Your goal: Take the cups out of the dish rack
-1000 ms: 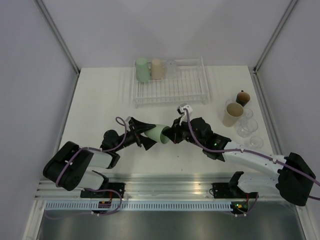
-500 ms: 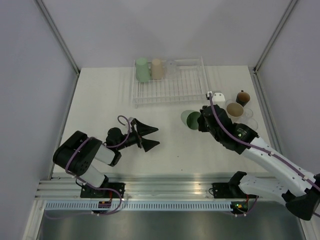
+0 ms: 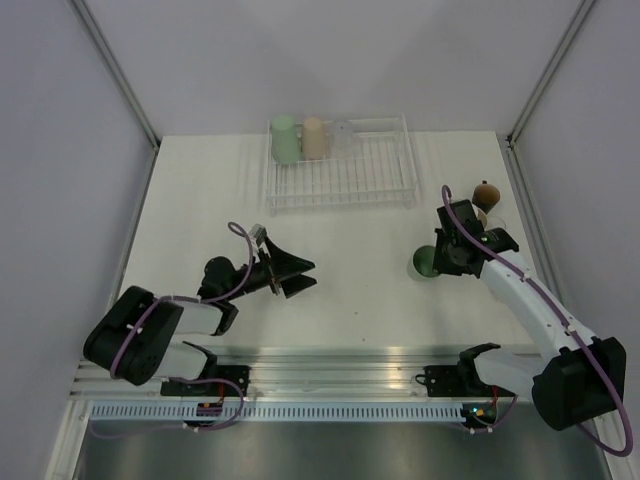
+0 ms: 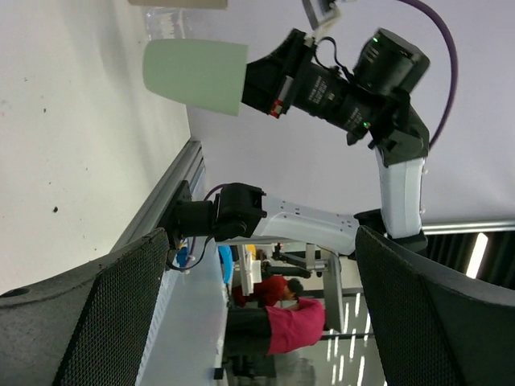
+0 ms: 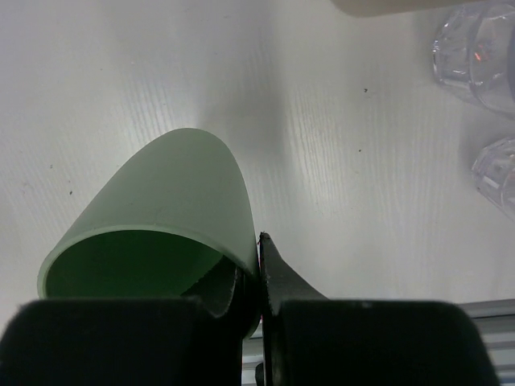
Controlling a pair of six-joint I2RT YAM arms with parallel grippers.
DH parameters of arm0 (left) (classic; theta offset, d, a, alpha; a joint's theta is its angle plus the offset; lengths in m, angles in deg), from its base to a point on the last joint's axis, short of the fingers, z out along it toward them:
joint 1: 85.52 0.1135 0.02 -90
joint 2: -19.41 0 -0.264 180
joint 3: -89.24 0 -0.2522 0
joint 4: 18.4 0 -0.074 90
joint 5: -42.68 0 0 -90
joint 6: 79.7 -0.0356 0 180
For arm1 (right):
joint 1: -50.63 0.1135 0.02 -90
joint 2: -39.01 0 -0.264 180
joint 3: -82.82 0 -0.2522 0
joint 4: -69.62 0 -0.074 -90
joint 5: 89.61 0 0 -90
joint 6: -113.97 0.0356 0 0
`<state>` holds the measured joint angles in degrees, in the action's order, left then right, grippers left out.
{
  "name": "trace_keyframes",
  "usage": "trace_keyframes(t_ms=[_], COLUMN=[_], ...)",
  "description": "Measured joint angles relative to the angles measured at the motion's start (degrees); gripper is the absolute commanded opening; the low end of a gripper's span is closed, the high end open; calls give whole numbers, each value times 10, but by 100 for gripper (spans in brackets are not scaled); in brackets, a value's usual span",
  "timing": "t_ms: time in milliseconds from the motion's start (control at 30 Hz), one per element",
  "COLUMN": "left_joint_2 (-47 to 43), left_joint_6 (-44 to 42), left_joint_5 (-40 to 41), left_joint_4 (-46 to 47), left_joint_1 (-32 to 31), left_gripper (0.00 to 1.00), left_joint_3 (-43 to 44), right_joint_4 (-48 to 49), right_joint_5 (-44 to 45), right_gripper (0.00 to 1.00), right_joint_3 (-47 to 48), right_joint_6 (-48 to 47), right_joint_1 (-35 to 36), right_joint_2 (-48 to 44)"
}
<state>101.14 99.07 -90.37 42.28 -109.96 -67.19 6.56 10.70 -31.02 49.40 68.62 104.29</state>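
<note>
One mint green tapered tumbler (image 3: 424, 264) is held mouth up and slightly tilted by the right gripper (image 3: 440, 260), right of centre over the white table (image 3: 200, 190). Whether it touches the surface cannot be told. The fingers pinch its rim wall, one inside and one outside. It looks light, stiff and smooth, so a rim pinch should carry it, though it could pivot or slip.

Three more tumblers stand in the far-left corner of the white wire-grid dish rack (image 3: 370, 170): a second mint green tumbler (image 3: 285, 140), a beige tumbler (image 3: 313, 138) and a clear tumbler (image 3: 342, 135).

The left gripper (image 3: 310, 274) is well above the table, left of centre, with its fingers spread and empty.

Two clear ribbed cups (image 5: 475, 48) and a small dark brown cup (image 3: 487, 192) crowd the right edge. Open surface lies just left of them.
</note>
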Motion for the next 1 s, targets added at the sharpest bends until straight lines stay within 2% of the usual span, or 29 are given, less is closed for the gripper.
trace_keyframes(t_ms=[133,600,900,967,1000], left_joint_2=[-68,-324,-360,-360,-360], left_joint_6=[-47,-234,-273,-274,-275], left_joint_5=[-4,23,44,47,50], left_joint_4=[-55,-415,-504,-510,-513], left_joint_1=[0,0,0,0,0], left_gripper=[100,100,100,100,100], left_joint_3=[0,34,38,38,38], right_joint_4=[3,37,53,53,54], right_joint_5=[1,34,35,34,33], right_gripper=[1,1,2,12,15], right_joint_3=[-9,-31,-46,-48,-49], right_joint_6=[1,20,25,27,28], right_joint_1=[-33,-154,-217,-221,-224], right_joint_2=[9,52,46,43,41])
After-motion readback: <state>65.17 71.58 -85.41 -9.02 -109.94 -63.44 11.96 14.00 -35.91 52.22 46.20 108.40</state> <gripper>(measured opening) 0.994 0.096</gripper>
